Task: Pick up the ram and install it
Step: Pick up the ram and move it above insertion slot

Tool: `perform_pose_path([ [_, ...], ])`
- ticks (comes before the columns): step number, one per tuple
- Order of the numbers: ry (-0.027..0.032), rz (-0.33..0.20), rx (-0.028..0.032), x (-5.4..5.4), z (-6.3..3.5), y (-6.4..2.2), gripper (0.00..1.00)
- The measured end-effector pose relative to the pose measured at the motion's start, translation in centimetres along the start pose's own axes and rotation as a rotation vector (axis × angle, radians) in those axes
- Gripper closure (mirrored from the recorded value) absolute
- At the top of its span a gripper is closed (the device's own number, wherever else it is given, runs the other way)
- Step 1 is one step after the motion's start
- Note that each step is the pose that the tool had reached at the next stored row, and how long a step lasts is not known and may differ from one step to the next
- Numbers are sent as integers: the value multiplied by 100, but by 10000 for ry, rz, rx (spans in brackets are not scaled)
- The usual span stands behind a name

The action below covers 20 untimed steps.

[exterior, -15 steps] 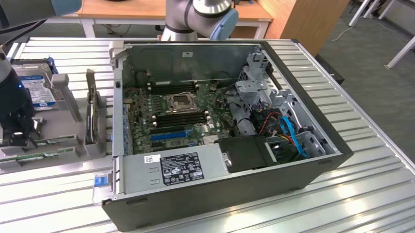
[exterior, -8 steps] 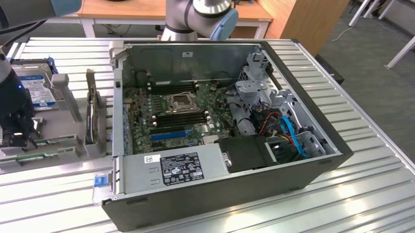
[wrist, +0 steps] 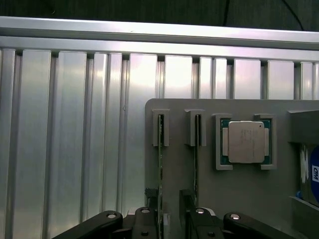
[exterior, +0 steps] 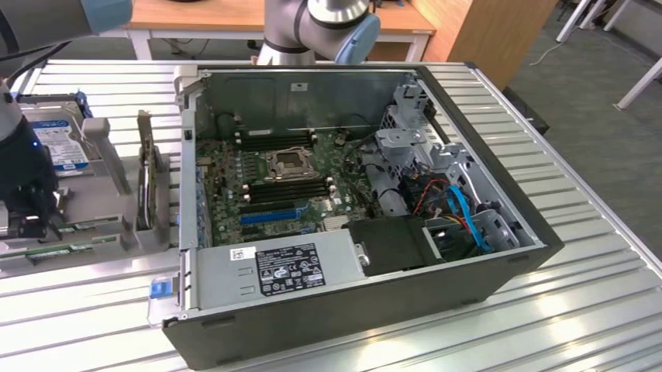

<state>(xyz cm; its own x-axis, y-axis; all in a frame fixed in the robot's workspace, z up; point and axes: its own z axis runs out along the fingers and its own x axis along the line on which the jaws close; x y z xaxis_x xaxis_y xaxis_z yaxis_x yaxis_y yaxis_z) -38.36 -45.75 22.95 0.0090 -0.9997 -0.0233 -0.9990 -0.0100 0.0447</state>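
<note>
Two ram sticks stand on edge in slots of a grey holder tray (wrist: 239, 199). My gripper (wrist: 167, 208) hangs low over the tray, jaws open, straddling one ram stick (wrist: 160, 154). One black finger (wrist: 148, 206) sits close beside that stick, and the other finger (wrist: 186, 201) stands in the gap before the second ram stick (wrist: 196, 154). In the exterior view the gripper (exterior: 26, 221) is at the far left over the tray, with green ram edges (exterior: 77, 226) beside it. The motherboard's black memory slots (exterior: 290, 182) lie inside the open computer case (exterior: 497, 194).
A square silver processor (wrist: 245, 142) rests in a tray pocket beside the sticks. A hard drive (exterior: 57, 143) and an upright card (exterior: 150, 182) also stand on the tray. A power supply (exterior: 279, 267) and cables (exterior: 466, 217) fill the case's near side. The table (wrist: 65, 139) is ribbed aluminium.
</note>
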Motion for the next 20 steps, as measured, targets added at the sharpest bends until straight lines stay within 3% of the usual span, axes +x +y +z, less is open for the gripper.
perform_pose_path([
  [12, 0, 0, 0, 7, 105, -5, 69],
  [20, -2, -2, 2, 19, 106, -6, 69],
])
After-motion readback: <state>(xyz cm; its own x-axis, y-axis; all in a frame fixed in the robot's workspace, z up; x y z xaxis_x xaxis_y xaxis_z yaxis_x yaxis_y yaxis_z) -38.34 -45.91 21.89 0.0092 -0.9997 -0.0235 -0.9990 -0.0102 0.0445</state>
